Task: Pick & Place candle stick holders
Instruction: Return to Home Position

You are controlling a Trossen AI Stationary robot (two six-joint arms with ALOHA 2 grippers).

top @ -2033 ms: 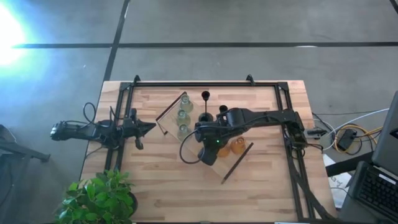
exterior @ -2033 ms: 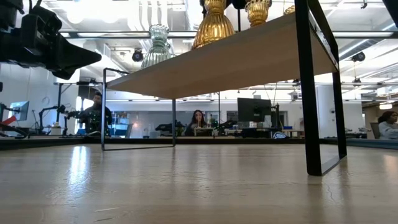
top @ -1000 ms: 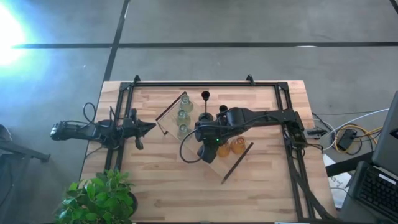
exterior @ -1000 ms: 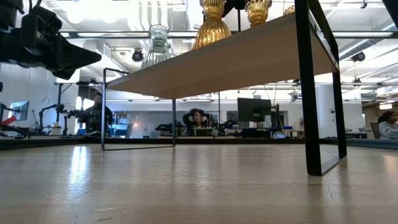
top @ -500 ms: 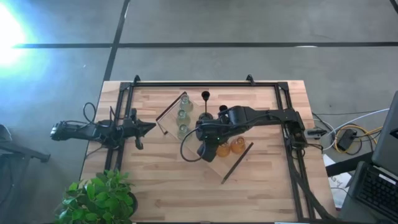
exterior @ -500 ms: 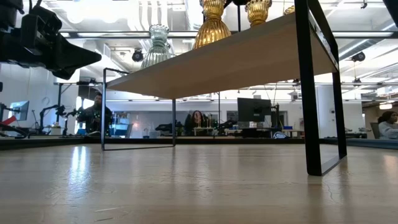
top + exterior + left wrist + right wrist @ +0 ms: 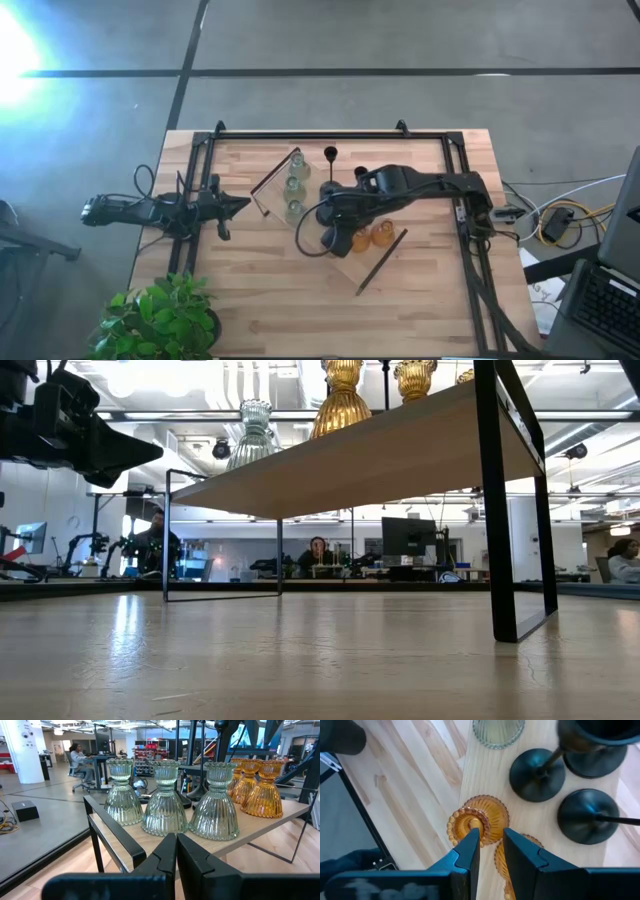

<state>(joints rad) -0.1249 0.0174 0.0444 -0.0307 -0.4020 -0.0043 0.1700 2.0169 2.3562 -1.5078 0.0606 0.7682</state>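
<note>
All nine candle stick holders are up on the shelf in the middle of the counter: three green ones in a row at the end toward the left arm, with the black ones and amber ones past them. The right pincer hangs right over one of the amber ones, fingers a bit apart. The left pincer sits off at the counter's left side, fingers pressed together, pointing at the green row.
</note>
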